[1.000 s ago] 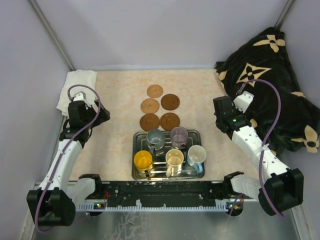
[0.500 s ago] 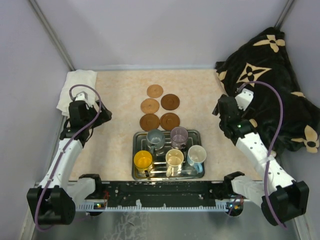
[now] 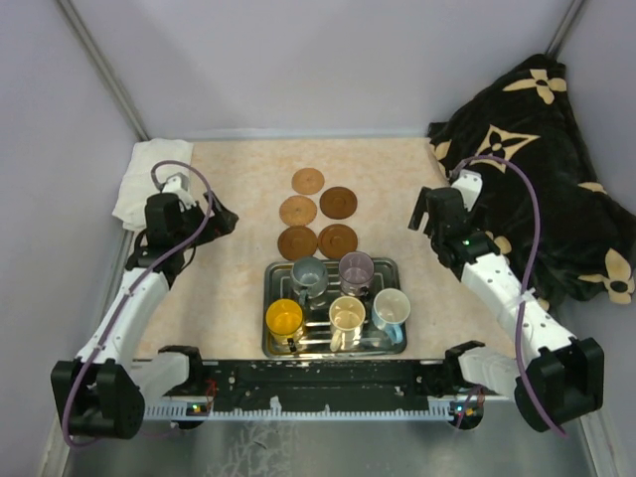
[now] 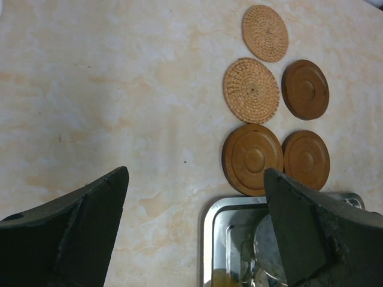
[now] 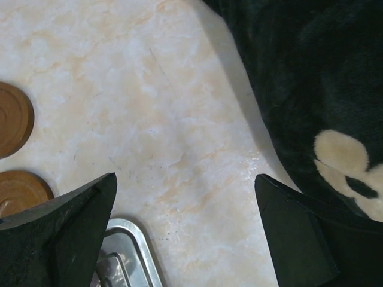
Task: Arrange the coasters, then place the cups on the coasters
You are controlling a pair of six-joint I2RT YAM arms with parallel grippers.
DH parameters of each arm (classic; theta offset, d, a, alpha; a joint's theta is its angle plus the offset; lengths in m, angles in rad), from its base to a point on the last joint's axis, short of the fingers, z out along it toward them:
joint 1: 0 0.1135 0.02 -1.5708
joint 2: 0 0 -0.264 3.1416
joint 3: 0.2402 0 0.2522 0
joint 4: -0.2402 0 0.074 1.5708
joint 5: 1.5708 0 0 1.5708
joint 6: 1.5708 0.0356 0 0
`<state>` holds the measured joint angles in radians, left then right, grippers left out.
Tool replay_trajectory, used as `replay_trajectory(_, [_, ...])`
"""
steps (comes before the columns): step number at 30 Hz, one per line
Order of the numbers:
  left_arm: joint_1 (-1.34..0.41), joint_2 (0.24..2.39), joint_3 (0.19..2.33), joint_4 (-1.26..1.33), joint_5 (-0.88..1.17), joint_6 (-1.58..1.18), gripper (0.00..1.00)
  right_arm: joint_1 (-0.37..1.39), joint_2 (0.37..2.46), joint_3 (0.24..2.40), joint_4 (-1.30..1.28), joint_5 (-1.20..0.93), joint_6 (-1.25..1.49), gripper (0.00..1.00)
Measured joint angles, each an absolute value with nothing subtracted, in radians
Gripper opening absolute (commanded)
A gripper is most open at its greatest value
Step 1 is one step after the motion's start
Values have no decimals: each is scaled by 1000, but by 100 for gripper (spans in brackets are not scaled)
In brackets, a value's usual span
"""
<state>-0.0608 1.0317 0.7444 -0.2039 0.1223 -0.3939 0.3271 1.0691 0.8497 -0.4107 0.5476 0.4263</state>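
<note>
Several brown round coasters point(image 3: 297, 241) lie in a cluster at mid-table, two woven point(image 4: 251, 90) and the others smooth wood point(image 4: 252, 159). Just nearer than them, a metal tray point(image 3: 383, 266) holds the cups: grey point(image 3: 308, 273), purple point(image 3: 356, 268), orange-yellow point(image 3: 284, 318), cream point(image 3: 347, 315) and light blue point(image 3: 391, 308). My left gripper point(image 3: 221, 221) hovers open left of the coasters, nothing between its fingers point(image 4: 196, 174). My right gripper point(image 3: 422, 209) hovers open to their right, over bare table point(image 5: 185, 179), with two coasters point(image 5: 12, 119) at its view's left edge.
A black blanket with cream flower patterns point(image 3: 537, 169) is heaped at the right, close beside my right gripper point(image 5: 311, 89). A white cloth point(image 3: 149, 174) lies at the far left corner. Grey walls enclose the table on three sides.
Both grippers have swung inward toward the coasters: the left one moved right and farther out, the right one moved left, away from the blanket. Both stayed open.
</note>
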Motion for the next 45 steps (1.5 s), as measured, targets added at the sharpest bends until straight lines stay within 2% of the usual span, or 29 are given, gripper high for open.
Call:
replay_trajectory(7, [-194,1130,798,-163,95,-388,100,327,1151,900,-385,472,420,98])
replay_trajectory(15, [-254,1317,845,-111,93,-389,100,332,1267,997,-358,415,383,82])
replay_trajectory(20, [-260,1433,915,-104,85,-389,100,339,1306,1013,-349,389,366,68])
replay_trajectory(29, [-279,1636,1100,-89,76,-373,100,370,1513,1216,-344,319,321,55])
replay_trajectory(38, [-303,1805,1202,-89,89,-361,100,424,1867,1522,-371,223,276,51])
replay_trajectory(45, [-304,1929,1337,-89,88,-346,99,441,2033,1666,-427,156,268,50])
